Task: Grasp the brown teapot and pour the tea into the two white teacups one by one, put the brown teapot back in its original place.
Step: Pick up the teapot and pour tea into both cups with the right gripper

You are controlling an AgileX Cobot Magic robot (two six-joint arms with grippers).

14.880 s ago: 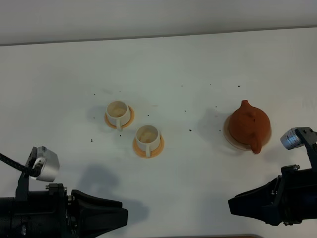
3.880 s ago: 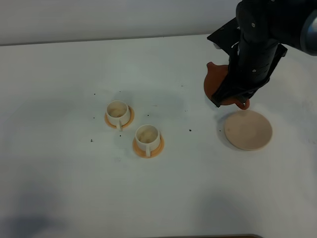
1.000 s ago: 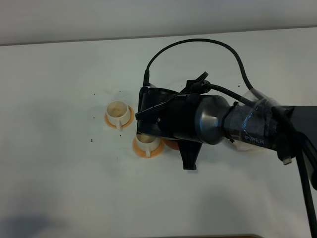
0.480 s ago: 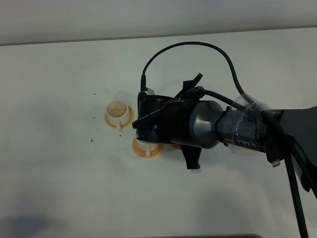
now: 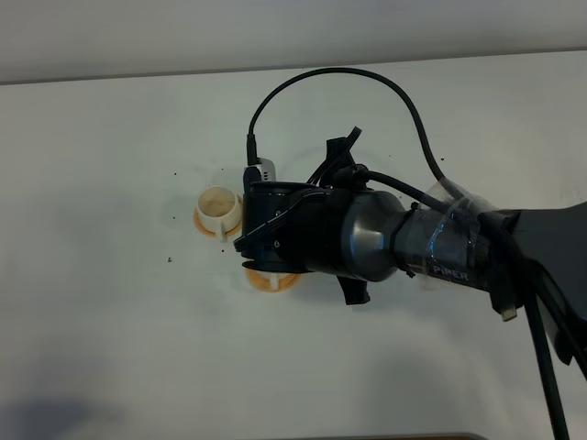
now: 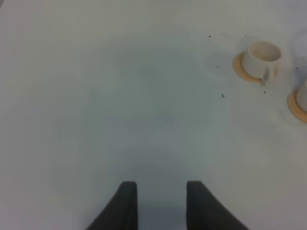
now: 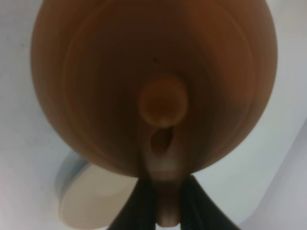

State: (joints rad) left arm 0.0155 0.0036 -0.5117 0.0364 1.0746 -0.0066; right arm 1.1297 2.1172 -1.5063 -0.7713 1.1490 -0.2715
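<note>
The brown teapot [image 7: 153, 81] fills the right wrist view, seen from above its knobbed lid. My right gripper [image 7: 164, 206] is shut on its loop handle. Below the pot, part of its pale coaster [image 7: 91, 203] shows. In the exterior high view my right arm [image 5: 367, 238] reaches across and covers the teapot and the nearer teacup; only that cup's orange saucer [image 5: 268, 280] peeks out. The other teacup [image 5: 218, 207] stands uncovered to the left. The original place is hidden behind the arm. My left gripper [image 6: 162, 206] hovers open over bare table, far from the teacup [image 6: 261, 56].
The white table [image 5: 110, 312] carries a few dark specks around the cups. A black cable [image 5: 330, 78] loops up above the right arm. The second saucer [image 6: 298, 104] shows at the edge of the left wrist view.
My right arm has shifted a little left and rolled over the nearer cup; the sliver of brown teapot seen beside that cup a second ago is now hidden under the arm.
</note>
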